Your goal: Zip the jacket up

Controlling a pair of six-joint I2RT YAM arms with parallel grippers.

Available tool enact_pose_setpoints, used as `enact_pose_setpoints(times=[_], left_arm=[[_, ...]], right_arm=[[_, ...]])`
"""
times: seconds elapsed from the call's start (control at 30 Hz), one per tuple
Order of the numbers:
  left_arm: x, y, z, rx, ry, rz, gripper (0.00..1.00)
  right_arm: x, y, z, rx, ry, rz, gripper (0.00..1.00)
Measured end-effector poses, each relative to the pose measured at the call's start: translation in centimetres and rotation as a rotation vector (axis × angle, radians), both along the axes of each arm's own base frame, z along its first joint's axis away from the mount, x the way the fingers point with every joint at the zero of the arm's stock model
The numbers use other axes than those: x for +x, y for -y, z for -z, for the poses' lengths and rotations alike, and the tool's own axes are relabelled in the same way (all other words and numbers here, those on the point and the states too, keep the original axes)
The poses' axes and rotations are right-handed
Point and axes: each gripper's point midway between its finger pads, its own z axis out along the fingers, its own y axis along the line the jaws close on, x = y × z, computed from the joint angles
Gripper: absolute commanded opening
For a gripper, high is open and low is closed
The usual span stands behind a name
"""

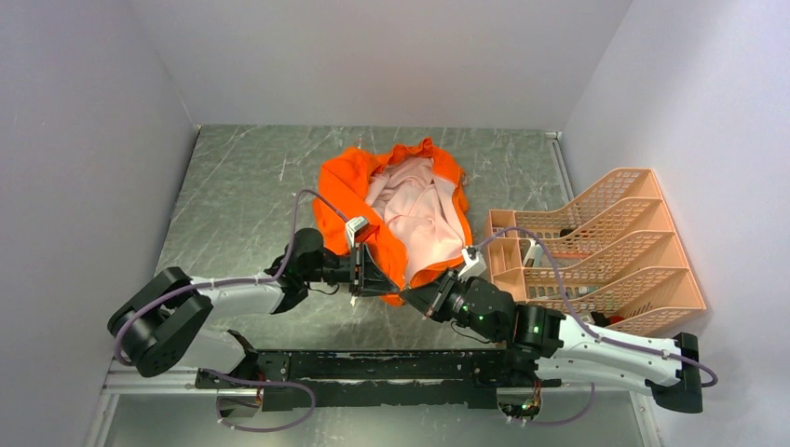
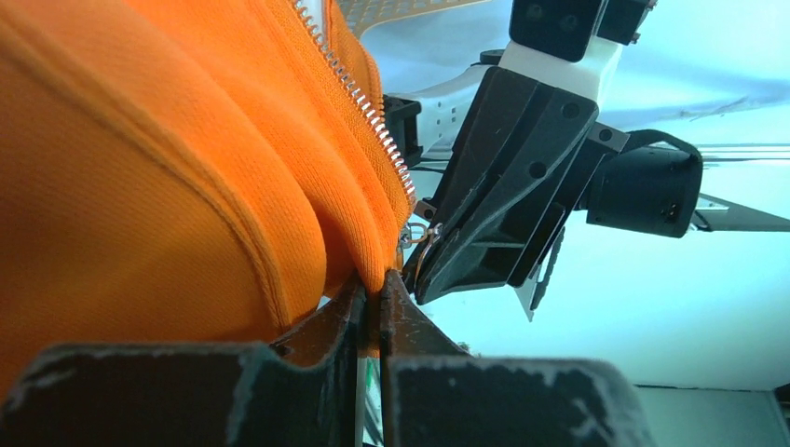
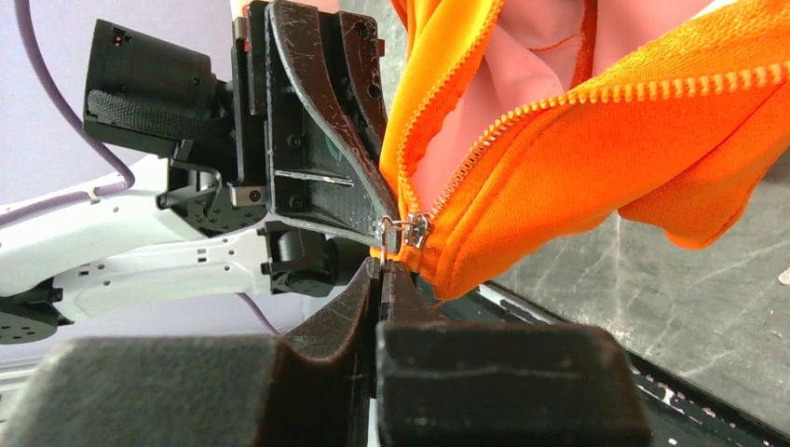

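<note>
Pinched tight, the left gripper [image 2: 380,291] holds the bottom edge of the jacket [image 1: 340,186]. The right gripper [image 3: 382,265] squeezes the little zipper pull [image 3: 399,233]. The jacket lies open on the table [image 1: 233,205].

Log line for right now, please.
left gripper: shut on jacket hem | right gripper: shut on zipper pull | zipper: open, slider at bottom

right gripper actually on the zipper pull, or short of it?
Touching. The right wrist view shows the metal zipper pull running down into the shut tips of the right gripper, with no gap between them.
</note>
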Motion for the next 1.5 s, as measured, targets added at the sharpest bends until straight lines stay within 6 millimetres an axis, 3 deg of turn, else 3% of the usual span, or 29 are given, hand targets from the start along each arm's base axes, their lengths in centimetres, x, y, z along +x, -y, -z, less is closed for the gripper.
enact_pose_setpoints(times=[0.47,0.93,1.5], left_arm=[[0.7,-0.1,-1.1,0.086,0.217,0.000,0.08],[0.3,-0.8,0.7,0.164,0.334,0.024,0.08],[-0.5,-1.7,2.2,0.244,0.473,0.058,0.08]], right_arm=[[0.7,0.0,-1.6,-0.041,0.094,-0.013,0.00],[0.2,-0.6,-0.7,-0.040,0.011,-0.052,0.00],[4.4,-2.1,-0.3,0.007,-0.081,-0.034,0.00]])
